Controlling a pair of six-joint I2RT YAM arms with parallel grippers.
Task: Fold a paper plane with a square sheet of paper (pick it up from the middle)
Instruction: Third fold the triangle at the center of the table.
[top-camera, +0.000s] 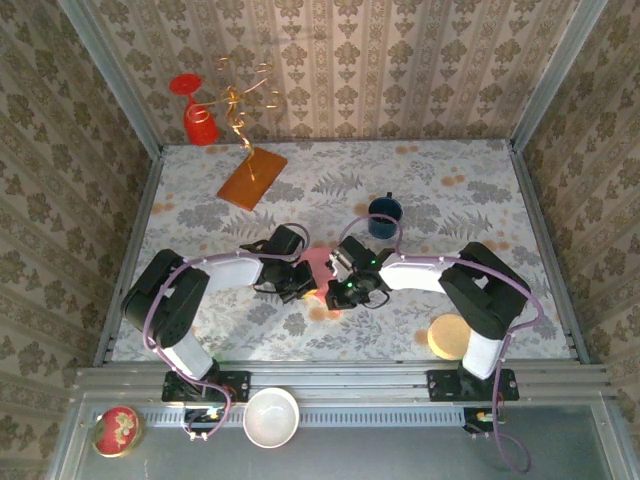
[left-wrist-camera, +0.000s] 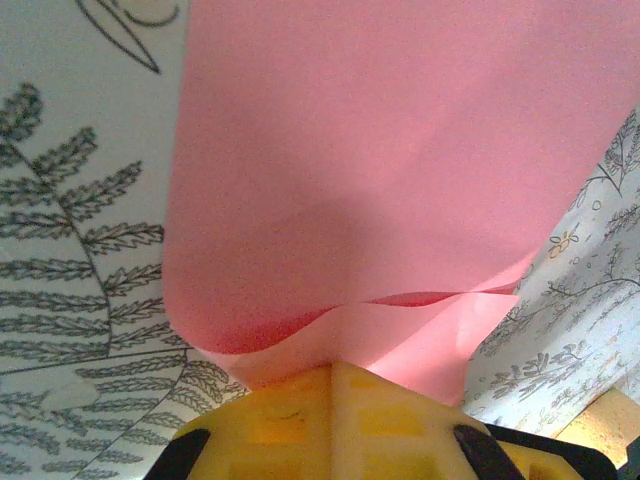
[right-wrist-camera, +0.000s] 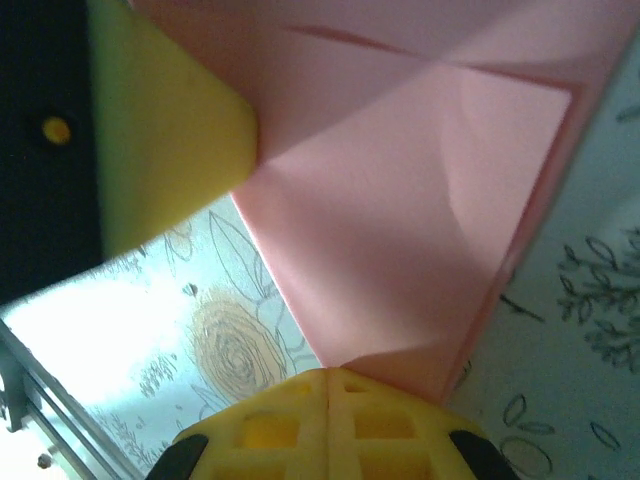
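The pink sheet of paper (top-camera: 318, 268) is held just above the table's middle, between my two grippers. It is creased and bent over on itself, with folds showing (right-wrist-camera: 420, 200); it has no paper plane's dart shape. My left gripper (top-camera: 300, 284) is shut on one edge, where a curled double layer (left-wrist-camera: 400, 150) rises from the yellow fingertips (left-wrist-camera: 300, 400). My right gripper (top-camera: 338, 286) is shut on a pointed corner of the sheet, right at its fingertips (right-wrist-camera: 290, 410). In the right wrist view, the left gripper's yellow finger (right-wrist-camera: 170, 130) touches the paper at the upper left.
An orange-brown board (top-camera: 252, 177) lies at the back left, with a red cup (top-camera: 200, 122) and gold wire behind it. A dark blue mug (top-camera: 385, 211) stands just behind my right gripper. A round wooden disc (top-camera: 450, 336) sits near the right base. A white bowl (top-camera: 271, 417) and a red tin (top-camera: 117, 430) rest on the front rail.
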